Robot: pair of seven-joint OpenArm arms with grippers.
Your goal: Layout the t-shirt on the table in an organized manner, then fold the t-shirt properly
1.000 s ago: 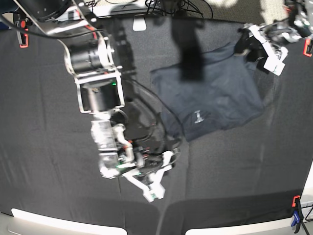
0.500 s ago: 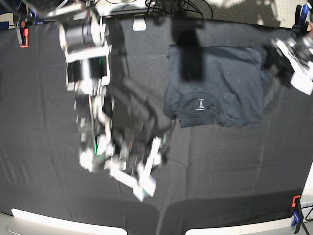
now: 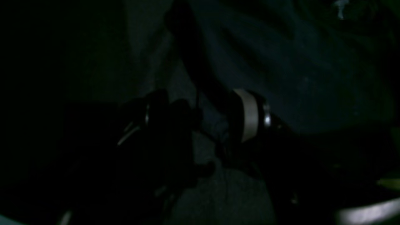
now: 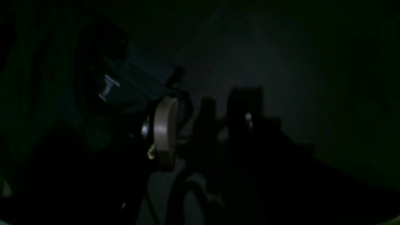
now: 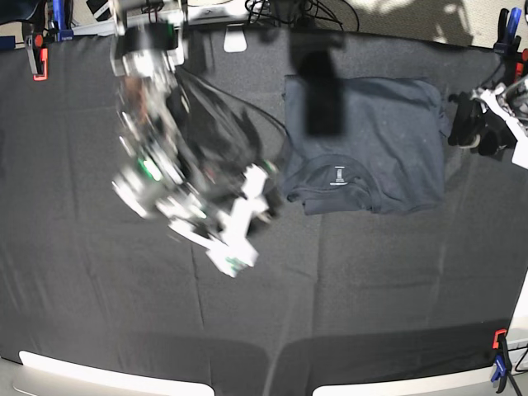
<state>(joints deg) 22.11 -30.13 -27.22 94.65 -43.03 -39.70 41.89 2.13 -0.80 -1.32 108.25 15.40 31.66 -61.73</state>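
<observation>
Black creased cloth covers the whole tabletop, clamped red and blue at the corners, with a tangle of cables along the far edge. On it, toward the far right from where I stand, lies the t-shirt, already folded into a rough rectangle, neck toward me, its small white label showing inside the collar.

It looks like thin, limp cotton: light, soft, no stiffness at all, likely to sag and wrinkle wherever it hangs free and to drag a little on the cloth beneath. I would take it at the corners or the folded edges, a pinch through all the layers, since a grip in the middle would only bunch it up.

At the shirt's right edge sits the left gripper, just beside the sleeve; whether it pinches fabric I cannot tell, as its own camera is nearly black and shows only dark folds. Out to the left of the shirt, the right gripper is a blur close to the collar corner; its jaws seem to hold nothing, and they stand about half open
</observation>
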